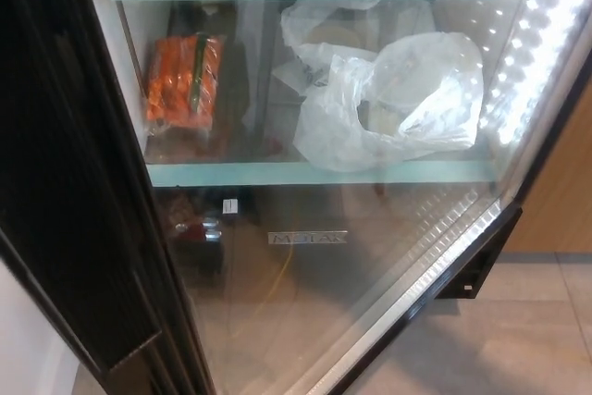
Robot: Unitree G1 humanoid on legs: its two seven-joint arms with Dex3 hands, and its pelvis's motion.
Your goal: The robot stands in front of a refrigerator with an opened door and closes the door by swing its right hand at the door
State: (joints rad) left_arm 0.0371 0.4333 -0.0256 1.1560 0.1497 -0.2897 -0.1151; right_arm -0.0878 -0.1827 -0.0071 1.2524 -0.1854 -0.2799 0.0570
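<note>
- Tiled floor point(546, 321) was seen at lower right, beside the refrigerator point(83, 228).
- Behind the glass door point(370, 256), a white plastic bag point(398, 104) and an orange packet point(185, 80) were shelved.
- Neither hand was in view; fingers could not be judged.

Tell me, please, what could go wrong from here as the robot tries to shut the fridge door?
1. Neither hand is in view, so the swing starts unseen and may miss the door.
2. The door is glass; a hard hit could crack it or slam it.
3. The white bag sits near the shelf front; it might be caught if it bulges out.
</note>
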